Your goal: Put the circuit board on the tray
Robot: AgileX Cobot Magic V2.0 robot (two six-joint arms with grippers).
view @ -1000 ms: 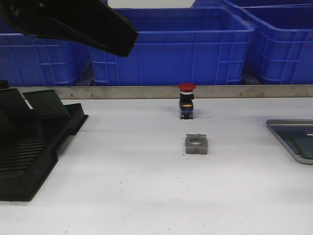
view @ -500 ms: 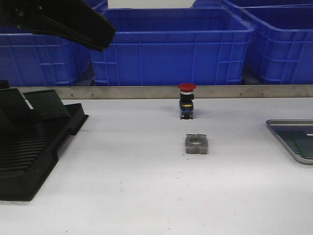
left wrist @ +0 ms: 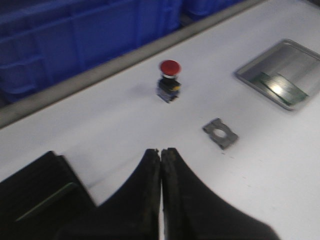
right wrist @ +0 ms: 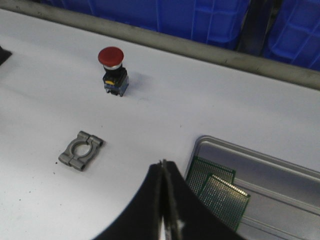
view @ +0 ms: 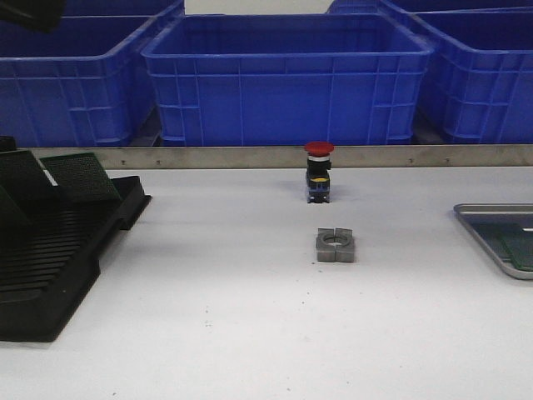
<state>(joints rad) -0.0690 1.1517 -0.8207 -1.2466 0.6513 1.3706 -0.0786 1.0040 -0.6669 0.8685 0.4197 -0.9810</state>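
Both my left claw (left wrist: 160,157) and right claw (right wrist: 163,172) are pinched empty; next board sits in the rack (view: 50,250) beneath my left, tray (right wrist: 280,165) just beyond my right.

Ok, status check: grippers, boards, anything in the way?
Left gripper shut, empty. Right gripper shut, empty. Two circuit boards lying in the tray; more standing in the black rack. Red pushbutton and metal clamp mid-table, clear of the tray.

I count two circuit boards (right wrist: 217,187) on one tray (right wrist: 280,170), one red button (view: 318,171), one metal clamp (view: 336,245), one black rack (view: 50,258).
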